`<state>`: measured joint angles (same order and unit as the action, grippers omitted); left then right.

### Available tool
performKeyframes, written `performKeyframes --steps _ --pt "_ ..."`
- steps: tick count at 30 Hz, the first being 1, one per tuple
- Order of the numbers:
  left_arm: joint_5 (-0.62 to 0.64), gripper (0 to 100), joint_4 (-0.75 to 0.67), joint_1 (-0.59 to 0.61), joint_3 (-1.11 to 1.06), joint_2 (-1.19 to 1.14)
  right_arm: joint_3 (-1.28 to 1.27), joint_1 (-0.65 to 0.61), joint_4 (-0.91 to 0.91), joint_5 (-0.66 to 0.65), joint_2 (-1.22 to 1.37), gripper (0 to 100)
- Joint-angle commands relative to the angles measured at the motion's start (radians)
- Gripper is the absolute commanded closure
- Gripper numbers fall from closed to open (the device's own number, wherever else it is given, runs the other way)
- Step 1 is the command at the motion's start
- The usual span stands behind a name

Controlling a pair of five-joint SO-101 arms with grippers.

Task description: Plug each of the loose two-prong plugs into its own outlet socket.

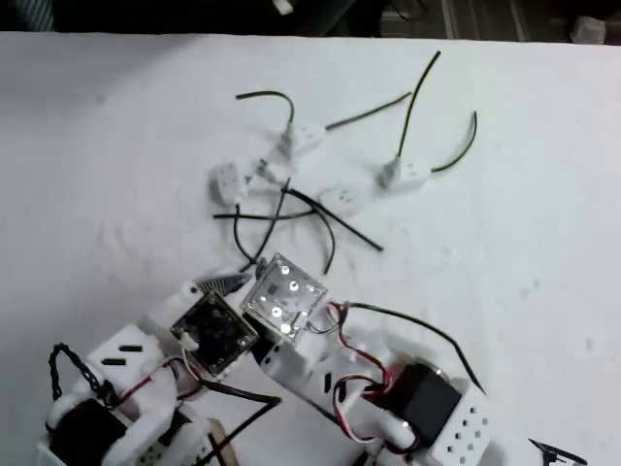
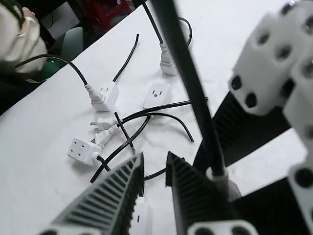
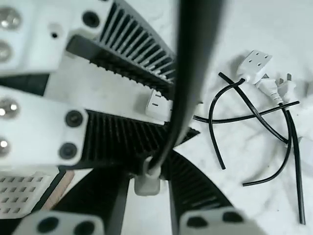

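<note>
- Nearest the arms, the right claw [image 3: 152,164] is clamped on a small white plug [image 3: 146,183], whose black cord [image 3: 193,58] rises stiffly out of the jaws.
- Just beside it, the left claw [image 2: 154,155] has its jaws a narrow gap apart above a white socket [image 3: 159,105]. Nothing shows them pinching it.
- The held plug looks light, hard and smooth, and is likely to twist in the grip as its springy cord tugs. The flat sides of the body, behind the prongs, look like the surest hold, not the cord.
- Farther out on the white table [image 1: 97,146], a loose plug [image 2: 100,126] lies on its side with its prongs bare among a tangle of cords [image 2: 181,103]. It is just beside a multi-hole socket block [image 2: 80,151].
- Beyond these, a corded socket [image 2: 105,95] and a second socket [image 2: 156,94] lie face up, near each other but apart.
- Farthest off lies another white cord end [image 2: 167,63]. Whether it is a plug or a socket cannot be told.
- The sockets look light enough to skate across the table when pushed, so one claw would probably have to brace each. The thin prongs could bend if driven in askew.
</note>
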<state>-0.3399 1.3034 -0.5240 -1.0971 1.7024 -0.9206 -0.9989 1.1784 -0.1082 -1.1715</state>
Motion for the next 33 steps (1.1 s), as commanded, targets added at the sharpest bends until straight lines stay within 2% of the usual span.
performKeyframes --steps 1,10,15,19,23,29,33 --pt "-0.005 90 0.002 -0.015 0.006 0.01 0.006 -0.01 -0.002 -0.011 0.016 98.1" --pt "0.0 90 0.0 0.191 0.051 0.01 0.005 -0.001 0.001 -0.011 -0.038 98.1" --pt "0.002 90 0.002 0.432 0.098 0.01 0.005 0.048 -0.062 -0.012 -0.036 98.1" --pt "0.002 90 0.003 0.657 0.055 0.01 -0.002 0.056 -0.156 -0.012 0.007 98.1" --pt "-0.005 90 -0.012 0.837 -0.041 0.01 0.005 0.056 -0.285 -0.006 0.173 98.1" --pt "-0.006 90 -0.126 1.046 -0.207 0.01 0.005 0.05 -0.527 -0.002 0.432 98.1" --pt "-0.003 90 -0.196 1.113 -0.313 0.01 0.006 0.05 -0.668 0.049 0.567 98.1"
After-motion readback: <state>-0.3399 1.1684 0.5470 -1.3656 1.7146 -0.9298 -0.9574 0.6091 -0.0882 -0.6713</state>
